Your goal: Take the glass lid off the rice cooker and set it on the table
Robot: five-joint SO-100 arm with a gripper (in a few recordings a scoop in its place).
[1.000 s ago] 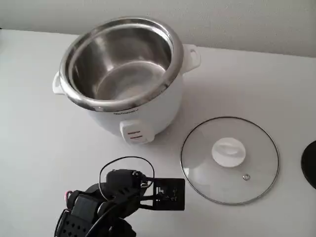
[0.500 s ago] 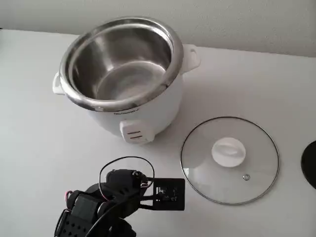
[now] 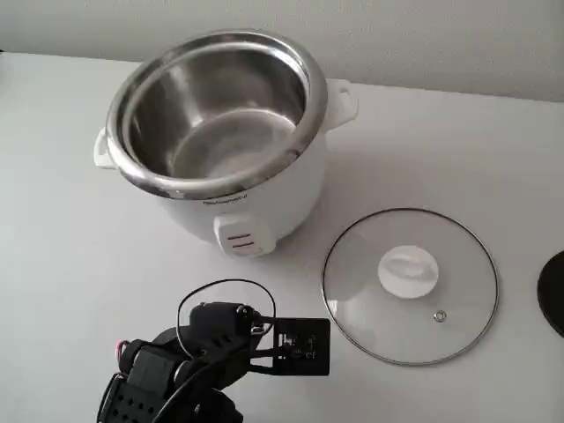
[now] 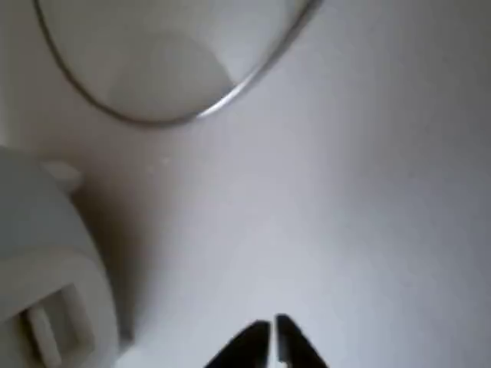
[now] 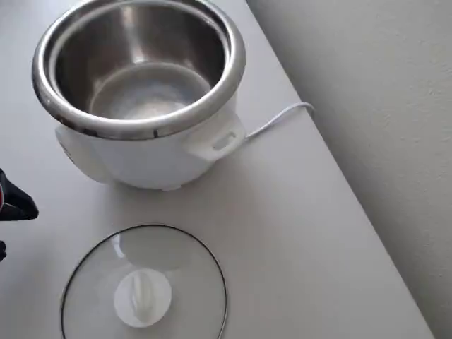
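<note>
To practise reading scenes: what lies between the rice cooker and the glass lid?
Nothing: in the fixed view, bare white table separates the rice cooker from the glass lid, lying flat beside it. The overhead view shows the same bare gap.

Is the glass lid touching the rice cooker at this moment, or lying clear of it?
Apart. In the fixed view the glass lid lies flat on the table, with bare table showing between its rim and the rice cooker. The overhead view shows the same gap.
</note>
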